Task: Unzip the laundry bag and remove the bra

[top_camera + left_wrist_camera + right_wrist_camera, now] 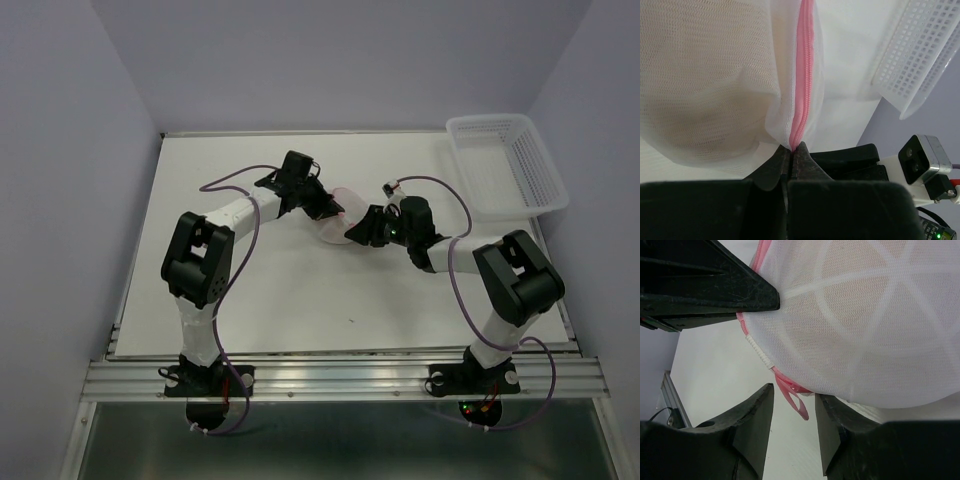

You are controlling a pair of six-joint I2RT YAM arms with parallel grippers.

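Left fingers (797, 162) are pressed together on the pink zipper rim of the laundry bag (343, 207); right fingers (762, 407) stand apart, its pink loop (796, 402) between them; white worktop (300, 290), lilac walls; both arms bend inward to mid-frame; the beige bra (695, 105) shows through the mesh.

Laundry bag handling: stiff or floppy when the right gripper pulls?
Probably floppy: the laundry bag mesh creases where the left gripper pinches its zipper rim. Likely light: thin, see-through fabric. The pink loop inside the open right gripper hangs limp, so may slip.
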